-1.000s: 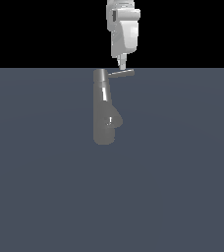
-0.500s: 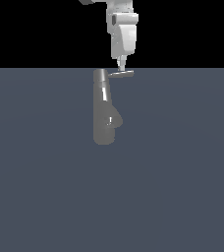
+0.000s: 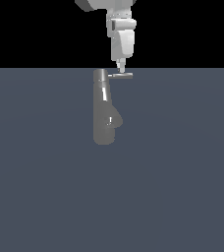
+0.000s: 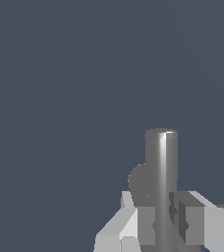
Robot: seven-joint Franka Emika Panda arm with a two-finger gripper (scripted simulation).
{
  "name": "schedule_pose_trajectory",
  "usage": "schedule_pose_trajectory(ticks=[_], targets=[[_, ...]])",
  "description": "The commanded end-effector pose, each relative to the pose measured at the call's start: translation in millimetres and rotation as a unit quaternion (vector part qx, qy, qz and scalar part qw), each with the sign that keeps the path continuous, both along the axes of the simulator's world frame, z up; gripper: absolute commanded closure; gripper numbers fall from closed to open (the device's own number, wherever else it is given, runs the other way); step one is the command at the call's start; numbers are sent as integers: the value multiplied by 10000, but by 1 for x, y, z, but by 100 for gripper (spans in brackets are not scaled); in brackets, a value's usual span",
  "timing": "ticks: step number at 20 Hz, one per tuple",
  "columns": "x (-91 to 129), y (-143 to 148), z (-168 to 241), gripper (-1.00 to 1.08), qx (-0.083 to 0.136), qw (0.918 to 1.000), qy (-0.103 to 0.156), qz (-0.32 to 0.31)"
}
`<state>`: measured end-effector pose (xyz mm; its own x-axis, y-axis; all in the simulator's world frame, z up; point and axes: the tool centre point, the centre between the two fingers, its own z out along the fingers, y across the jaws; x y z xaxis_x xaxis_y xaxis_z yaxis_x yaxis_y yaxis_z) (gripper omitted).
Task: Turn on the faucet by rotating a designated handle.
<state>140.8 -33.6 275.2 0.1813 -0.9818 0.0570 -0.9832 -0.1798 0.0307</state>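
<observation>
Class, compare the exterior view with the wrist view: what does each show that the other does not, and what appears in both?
Only the exterior view shows the whole faucet, from narrow top to bulged base, and the arm above it. Only the wrist view shows the fingers up close on either side of the rod. Both share the handle, the gripper at it, and the gray surface.

Flat slate-blue ground [image 3: 182,187], plain black backdrop [image 3: 35,29] above

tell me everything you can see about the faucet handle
The handle is a short, thin rod of glossy gray metal. It sticks out level from the narrow top of the faucet, pointing toward the exterior view's right. The tool comes down onto it from above; in the wrist view the rod runs between the fingers.
</observation>
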Motion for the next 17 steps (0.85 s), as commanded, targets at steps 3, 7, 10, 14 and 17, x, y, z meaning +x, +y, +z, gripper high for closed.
schedule_pose_trajectory(ticks=[3, 7, 10, 14, 17], targets=[[6, -12, -22, 108, -29, 9999, 132, -86], [14, -14, -27, 108, -36, 9998, 142, -109], [19, -15, -31, 108, -42, 9998, 149, -126], [26, -17, -36, 108, -49, 9998, 159, -147], [30, -18, -38, 108, -52, 9997, 163, -157]])
